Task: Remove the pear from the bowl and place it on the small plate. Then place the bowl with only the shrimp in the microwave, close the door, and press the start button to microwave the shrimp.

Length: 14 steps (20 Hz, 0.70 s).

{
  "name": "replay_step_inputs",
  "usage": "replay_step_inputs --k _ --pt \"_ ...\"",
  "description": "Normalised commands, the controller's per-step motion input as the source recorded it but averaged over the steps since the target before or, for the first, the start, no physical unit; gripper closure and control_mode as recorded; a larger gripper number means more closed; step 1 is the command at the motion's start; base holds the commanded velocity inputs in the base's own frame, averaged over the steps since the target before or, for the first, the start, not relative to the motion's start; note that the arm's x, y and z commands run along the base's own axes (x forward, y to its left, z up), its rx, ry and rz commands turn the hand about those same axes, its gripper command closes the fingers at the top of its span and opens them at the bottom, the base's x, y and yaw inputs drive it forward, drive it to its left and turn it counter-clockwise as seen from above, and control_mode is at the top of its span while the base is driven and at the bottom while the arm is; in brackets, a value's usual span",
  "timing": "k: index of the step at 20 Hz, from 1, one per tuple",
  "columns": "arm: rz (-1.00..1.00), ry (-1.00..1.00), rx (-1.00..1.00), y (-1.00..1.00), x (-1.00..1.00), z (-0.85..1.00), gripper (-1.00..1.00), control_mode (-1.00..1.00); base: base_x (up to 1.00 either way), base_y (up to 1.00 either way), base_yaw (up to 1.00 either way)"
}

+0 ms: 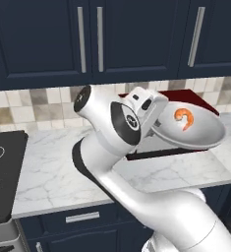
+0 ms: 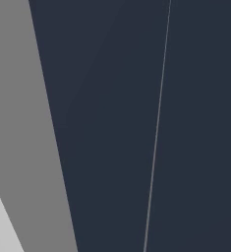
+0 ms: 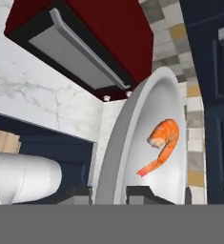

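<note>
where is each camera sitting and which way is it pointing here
Left base view: behind the arm on its left, looking forward and down at the marble counter; the white arm and hand hold the bowl with the shrimp above it.
Right base view: close against a navy cabinet panel; none of the robot shows.
Hand view: on the hand, looking along the bowl rim toward the dark red oven.
Shared: left base and hand views both show bowl, shrimp, oven.
</note>
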Motion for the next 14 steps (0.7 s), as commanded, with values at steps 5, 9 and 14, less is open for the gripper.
replay_step_inputs --k 5,9,14 --pt "0.0 0.0 0.0 -0.34 -0.08 0.02 1.0 -1.0 0.0 0.0 0.0" --pt "0.0 0.02 0.0 0.0 0.0 -0.01 1.0 -1.0 0.0 0.0 0.0" --pt "0.0 0.0 0.0 0.0 0.0 0.0 1.0 -1.0 0.0 0.0 0.0"
